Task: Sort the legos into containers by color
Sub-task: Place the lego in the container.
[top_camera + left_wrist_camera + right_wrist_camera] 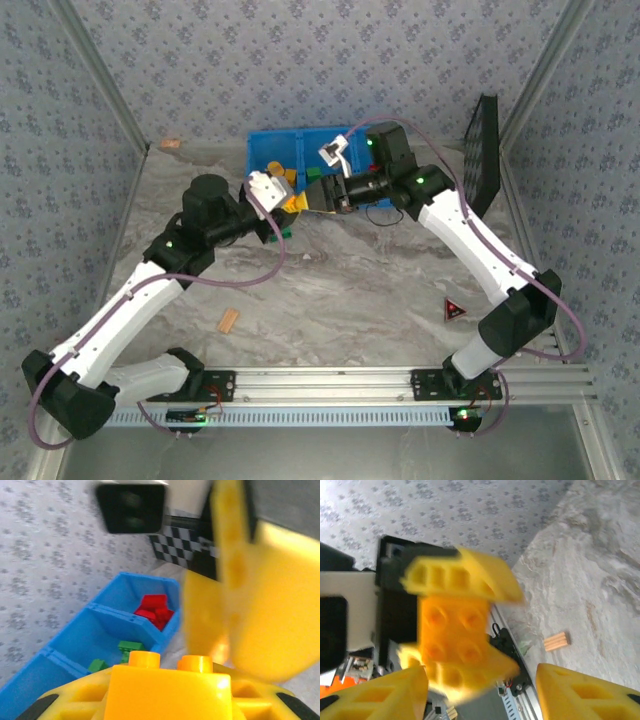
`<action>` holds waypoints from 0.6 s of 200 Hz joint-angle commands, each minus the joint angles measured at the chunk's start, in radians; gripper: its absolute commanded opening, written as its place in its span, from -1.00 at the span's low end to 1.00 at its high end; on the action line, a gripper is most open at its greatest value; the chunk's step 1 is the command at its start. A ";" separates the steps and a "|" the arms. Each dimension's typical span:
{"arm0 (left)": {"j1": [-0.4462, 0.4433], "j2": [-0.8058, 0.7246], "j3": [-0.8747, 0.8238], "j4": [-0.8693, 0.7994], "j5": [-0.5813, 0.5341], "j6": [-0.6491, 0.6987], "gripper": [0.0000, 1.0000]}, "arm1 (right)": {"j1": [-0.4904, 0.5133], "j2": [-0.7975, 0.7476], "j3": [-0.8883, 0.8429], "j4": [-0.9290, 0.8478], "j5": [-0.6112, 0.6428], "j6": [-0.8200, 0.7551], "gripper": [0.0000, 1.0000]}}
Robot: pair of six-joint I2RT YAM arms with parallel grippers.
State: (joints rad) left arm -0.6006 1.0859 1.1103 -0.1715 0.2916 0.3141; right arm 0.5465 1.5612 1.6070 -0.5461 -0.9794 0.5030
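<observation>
Scene: two robot arms meet tip to tip above the marbled table [350,290], just in front of the blue bin [262,148], which sits at the middle of the table's far edge.
Left gripper [460,624]: we see its yellow fingers closed narrow on one orange-yellow lego [454,630], pinching it from two opposite sides.
Right gripper [482,702]: spread wide, with a finger on either side of that lego and clear of it.
Held lego: in the air, near the bin's front wall.
Bin contents: we make out red legos [155,611] in the right end compartment and green legos [127,647] in the middle one.
Wooden block [229,320]: lying flat toward the table's near edge, left of middle.
</observation>
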 commanded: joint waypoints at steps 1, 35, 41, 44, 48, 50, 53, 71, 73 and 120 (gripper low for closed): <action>0.032 -0.006 0.043 0.083 -0.037 -0.048 -0.57 | -0.046 -0.044 -0.031 -0.076 0.007 -0.028 0.38; 0.080 0.057 0.076 0.038 -0.140 -0.075 -0.59 | -0.101 -0.102 -0.121 -0.131 0.084 -0.128 0.56; 0.088 0.079 0.096 0.015 -0.174 -0.083 -0.59 | -0.095 -0.107 -0.145 -0.156 0.127 -0.170 0.56; 0.090 0.093 0.106 0.005 -0.195 -0.086 -0.59 | -0.089 -0.109 -0.157 -0.169 0.157 -0.196 0.57; 0.092 0.112 0.121 -0.010 -0.221 -0.090 -0.59 | -0.074 -0.110 -0.173 -0.185 0.212 -0.230 0.57; 0.093 0.121 0.129 -0.017 -0.232 -0.093 -0.59 | -0.067 -0.111 -0.181 -0.192 0.240 -0.248 0.57; 0.094 0.136 0.141 -0.031 -0.246 -0.095 -0.59 | -0.051 -0.110 -0.193 -0.203 0.286 -0.275 0.57; 0.108 0.226 0.221 -0.109 -0.309 -0.136 -0.59 | 0.049 -0.083 -0.255 -0.225 0.520 -0.401 0.58; 0.111 0.240 0.231 -0.118 -0.311 -0.143 -0.59 | 0.060 -0.080 -0.260 -0.223 0.540 -0.414 0.58; 0.181 0.536 0.509 -0.362 -0.273 -0.303 -0.58 | 0.290 0.010 -0.351 -0.012 0.860 -0.663 0.56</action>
State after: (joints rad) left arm -0.4507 1.5082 1.4895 -0.3634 0.0090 0.1139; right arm 0.7616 1.5375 1.2751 -0.6670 -0.3607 0.0399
